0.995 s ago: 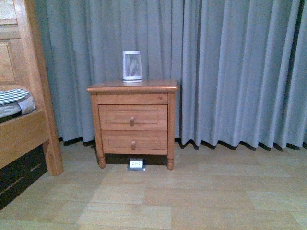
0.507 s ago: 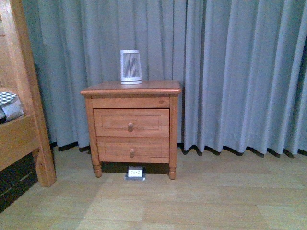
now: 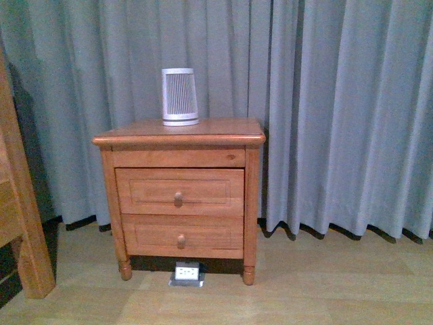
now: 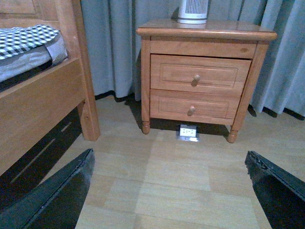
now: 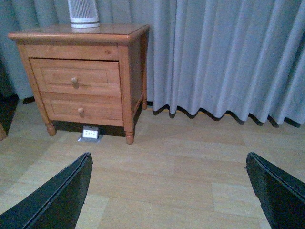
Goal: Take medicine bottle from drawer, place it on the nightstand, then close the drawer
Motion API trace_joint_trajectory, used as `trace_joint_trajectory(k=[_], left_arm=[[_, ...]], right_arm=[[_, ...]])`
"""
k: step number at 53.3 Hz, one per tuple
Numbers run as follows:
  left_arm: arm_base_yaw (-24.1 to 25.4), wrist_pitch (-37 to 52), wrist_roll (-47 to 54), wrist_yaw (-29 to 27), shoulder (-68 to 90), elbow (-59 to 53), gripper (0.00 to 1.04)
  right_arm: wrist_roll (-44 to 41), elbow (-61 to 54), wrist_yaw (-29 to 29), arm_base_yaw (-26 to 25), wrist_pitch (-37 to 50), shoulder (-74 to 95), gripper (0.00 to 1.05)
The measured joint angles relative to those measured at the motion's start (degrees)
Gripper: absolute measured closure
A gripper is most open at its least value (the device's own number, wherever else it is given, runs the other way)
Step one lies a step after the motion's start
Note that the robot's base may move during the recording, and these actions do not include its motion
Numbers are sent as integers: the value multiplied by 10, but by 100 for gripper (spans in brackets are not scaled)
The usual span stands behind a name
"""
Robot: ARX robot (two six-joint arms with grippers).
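— At the left edge of the front view we note the bed frame [image 3: 20, 223], well apart from the work. What stands next?

— We record the nightstand [image 3: 179, 132] at centre-left, with a ribbed grey-white cylinder [image 3: 180, 97] on its top, towards the back. Below the top, the drawer [image 3: 142, 191] is shut flush, with its knob [image 3: 178, 198] at mid-panel. The lower drawer [image 3: 149, 233] is shut too. Right of that we see only curtain [image 3: 338, 115].

— And the medicine bottle?

— It is not in sight in any view. We judge that it lies inside the shut upper drawer, but we cannot confirm that.

— State of the arms?

— The left end effector [image 4: 169, 155] has its fingers spread wide with nothing between them. The right end effector [image 5: 169, 156] is likewise spread and empty. Both are well short of the nightstand.

— So the step in hand?

— Approach and opening, in our judgement. We advise coming in square on the upper knob, not the lower one just beneath it. We advise gripping it by the neck and pulling straight out along the drawer's run, so that it does not bind. The front of the top should be kept for the bottle, away from the cylinder.
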Motion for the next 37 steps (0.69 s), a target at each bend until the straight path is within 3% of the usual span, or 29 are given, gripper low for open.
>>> trace_joint_trajectory(k=[37], left_arm=[[0, 0, 0, 0, 0, 0, 7]], right_arm=[[0, 0, 0, 0, 0, 0, 7]])
